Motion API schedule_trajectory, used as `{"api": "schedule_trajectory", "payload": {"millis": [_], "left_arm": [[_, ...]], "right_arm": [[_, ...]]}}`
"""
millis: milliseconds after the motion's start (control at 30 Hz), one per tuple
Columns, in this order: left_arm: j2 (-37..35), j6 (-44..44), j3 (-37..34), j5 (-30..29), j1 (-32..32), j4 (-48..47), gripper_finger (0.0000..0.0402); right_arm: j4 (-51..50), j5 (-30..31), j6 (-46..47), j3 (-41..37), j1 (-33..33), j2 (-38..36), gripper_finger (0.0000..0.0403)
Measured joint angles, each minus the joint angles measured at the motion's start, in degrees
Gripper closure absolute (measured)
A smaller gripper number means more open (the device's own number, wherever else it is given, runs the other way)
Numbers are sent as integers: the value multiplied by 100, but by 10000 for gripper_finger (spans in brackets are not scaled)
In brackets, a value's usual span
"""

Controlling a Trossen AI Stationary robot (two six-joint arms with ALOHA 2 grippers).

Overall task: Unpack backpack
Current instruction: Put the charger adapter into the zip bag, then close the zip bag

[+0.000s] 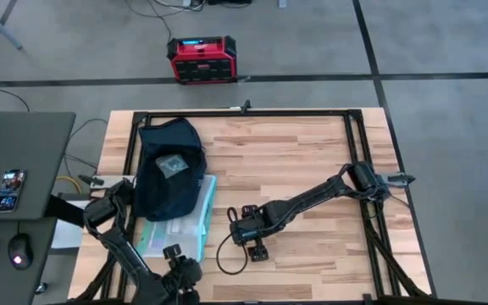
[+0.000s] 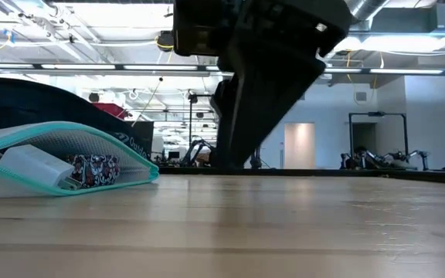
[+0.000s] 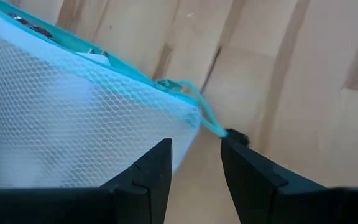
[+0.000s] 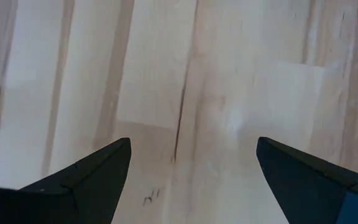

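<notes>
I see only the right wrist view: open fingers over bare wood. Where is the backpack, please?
Observer: The backpack lies on the table at the left arm's side, apart from the right gripper.
Operator: Is something outside it?
Observer: A teal mesh pouch lies partly under it.
Operator: And the left gripper?
Observer: It is at the pouch's corner, fingers open, beside the zipper pull.
</notes>
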Motion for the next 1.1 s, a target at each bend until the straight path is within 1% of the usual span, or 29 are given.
{"api": "schedule_trajectory", "payload": {"millis": [133, 267, 400, 467, 567, 600, 667, 767, 833, 900, 1000, 1100], "left_arm": [[-9, 109, -266, -78, 31, 338, 277], [-9, -227, -499, -173, 155, 374, 277], [-9, -319, -619, -194, 340, 422, 283], [-9, -322, -630, -194, 445, 409, 308], [-9, -340, -631, -273, 588, 415, 376], [-9, -382, -631, -359, 614, 421, 388], [-9, -566, -635, -538, 644, 433, 396], [-46, -914, -635, -665, 601, 395, 400], [-126, -1141, -635, -708, 523, 400, 401], [-223, -1371, -635, -800, 449, 409, 401], [-359, -1605, -635, -941, 356, 450, 401], [-454, -1645, -635, -988, 333, 515, 401]], "right_arm": [[83, 0, 82, 0, 0, 2, 62], [115, 0, 141, 0, 0, 2, 62], [175, 0, 339, 0, -4, 2, 62], [174, -6, 651, -31, -37, 9, 62], [176, -14, 1137, -233, -85, 19, 62], [248, -13, 1270, -314, -97, 25, 62], [425, -11, 1451, -470, -124, 26, 62], [1151, 31, 1492, -787, -69, 7, 62], [1944, 21, 1480, -932, -6, 17, 62], [2522, 4, 1494, -1075, 26, 24, 62], [3294, -24, 1478, -1118, 59, 25, 62], [3880, 10, 1278, -1130, 52, 24, 62]]}}
